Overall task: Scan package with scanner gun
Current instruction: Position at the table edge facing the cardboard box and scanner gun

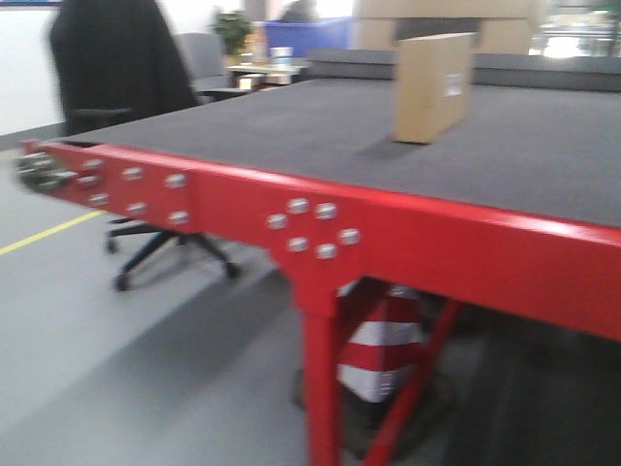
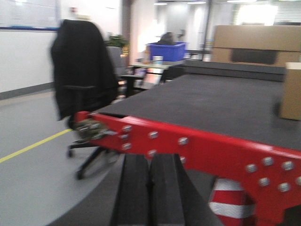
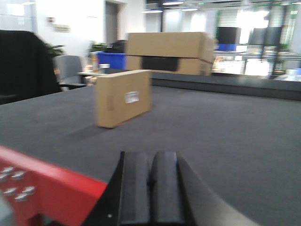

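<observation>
Seemingly unstarted: the package stands on edge on the table in front of me, no scanner gun shows in these blurry views, left gripper and right gripper both pinched closed, empty

The package is brown with a white label. The bench has a dark grey top and a red frame with silver bolts. The cone has red and white stripes.

Red-framed table, dark grey top, in front of me. Grey floor, yellow line. Black office chair to my left, dark coat over it. Red-white cone under table. White wall, blue bin, bright ceiling lights behind.
</observation>
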